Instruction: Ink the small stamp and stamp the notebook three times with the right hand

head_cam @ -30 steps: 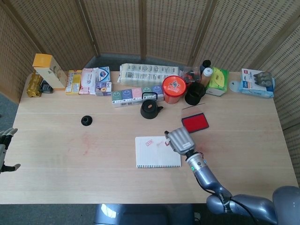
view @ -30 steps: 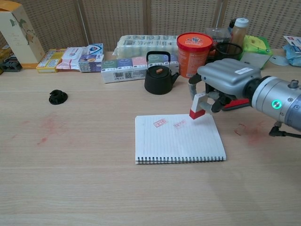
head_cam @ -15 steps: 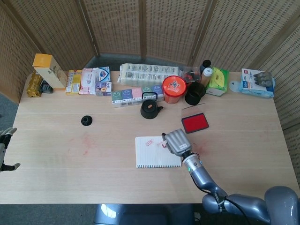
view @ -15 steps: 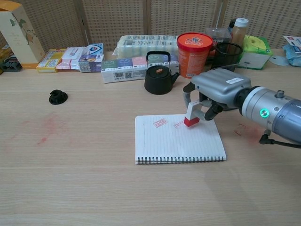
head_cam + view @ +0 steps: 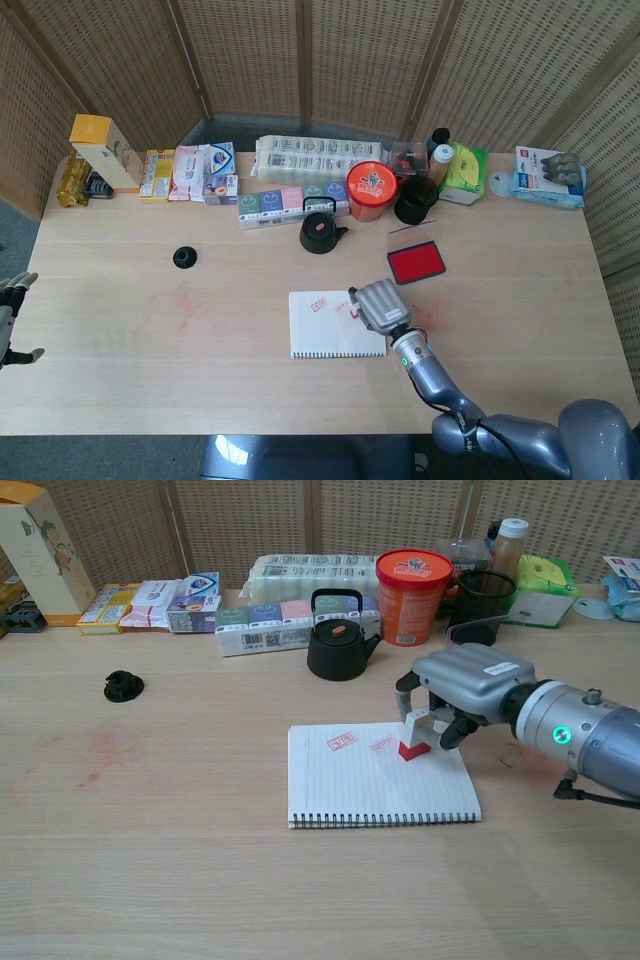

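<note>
The right robot hand point(image 5: 455, 695) pinched the small white stamp with a red base point(image 5: 414, 737), its base down on the upper right part of the white spiral-bound notebook point(image 5: 380, 777), beside two red prints point(image 5: 360, 743). The notebook lay mid-desk, nearer the front edge of the pale wooden desk point(image 5: 180, 840). The red ink pad point(image 5: 415, 262) sat behind it. The left robot hand point(image 5: 12, 300) hung with fingers spread and empty at the desk's left edge.

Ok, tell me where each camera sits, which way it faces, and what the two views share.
Head view: high above the near table edge, looking steeply down on the whole table; shows the right robot hand with its arm, and the left robot hand at the frame's left edge.
Chest view: low at the near edge, looking across toward the wicker screen; only the right robot hand and forearm show.
Shared: the notebook, the small stamp held on it, the black kettle.
</note>
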`<state>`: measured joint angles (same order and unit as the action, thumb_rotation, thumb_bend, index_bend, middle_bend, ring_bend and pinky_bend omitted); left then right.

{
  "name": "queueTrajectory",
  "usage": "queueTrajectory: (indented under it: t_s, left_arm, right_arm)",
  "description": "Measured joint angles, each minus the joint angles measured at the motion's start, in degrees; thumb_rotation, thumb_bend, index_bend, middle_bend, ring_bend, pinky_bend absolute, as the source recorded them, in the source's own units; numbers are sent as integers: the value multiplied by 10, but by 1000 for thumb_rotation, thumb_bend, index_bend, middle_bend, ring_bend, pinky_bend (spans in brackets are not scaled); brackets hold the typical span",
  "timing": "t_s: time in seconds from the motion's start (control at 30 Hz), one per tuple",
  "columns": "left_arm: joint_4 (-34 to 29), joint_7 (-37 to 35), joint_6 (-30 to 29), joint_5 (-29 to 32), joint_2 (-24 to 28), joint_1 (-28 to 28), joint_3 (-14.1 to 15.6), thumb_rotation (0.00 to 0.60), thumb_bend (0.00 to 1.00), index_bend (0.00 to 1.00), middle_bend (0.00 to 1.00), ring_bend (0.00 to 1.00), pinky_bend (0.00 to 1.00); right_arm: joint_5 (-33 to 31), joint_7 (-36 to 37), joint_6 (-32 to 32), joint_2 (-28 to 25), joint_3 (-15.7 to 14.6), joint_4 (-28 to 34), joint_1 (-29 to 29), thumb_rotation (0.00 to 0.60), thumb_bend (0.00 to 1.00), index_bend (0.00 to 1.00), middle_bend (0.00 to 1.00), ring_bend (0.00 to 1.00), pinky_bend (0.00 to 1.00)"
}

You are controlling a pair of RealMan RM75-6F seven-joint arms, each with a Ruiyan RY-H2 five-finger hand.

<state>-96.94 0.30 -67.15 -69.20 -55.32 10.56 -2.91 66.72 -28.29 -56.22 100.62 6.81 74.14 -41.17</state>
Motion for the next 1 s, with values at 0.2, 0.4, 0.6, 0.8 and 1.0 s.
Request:
queueTrajectory:
  t_s: [0.2, 0.4, 0.6, 0.8, 1.0]
  left_arm:
    - [-2, 3, -3, 1, -1, -1, 0, 600, 0, 0, 0, 0, 57]
    - [-2, 0, -3, 0, 0, -1, 0, 600, 0, 0, 0, 0, 57]
    - [-2, -1, -4, -1, 1, -2, 1, 600, 0, 0, 0, 0, 56]
    - [-2, -1, -5, -2, 1, -2, 1, 600, 0, 0, 0, 0, 57]
    - [-3, -2, -8, -4, 2, -3, 1, 600, 0, 0, 0, 0, 57]
  right_arm:
    - [3, 8, 7, 6, -6, -14, 4, 600, 569, 678, 1000, 1000, 1000]
    - [6, 14, 14, 15, -8, -32, 5, 600, 569, 679, 1000, 1000, 1000]
    - [9, 15, 15, 16, -9, -35, 8, 600, 569, 678, 1000, 1000, 1000]
    - [11, 12, 13, 13, -9, -30, 11, 600, 568, 678, 1000, 1000, 1000]
    - [10, 10, 14, 13, -7, -31, 13, 600, 569, 679, 1000, 1000, 1000]
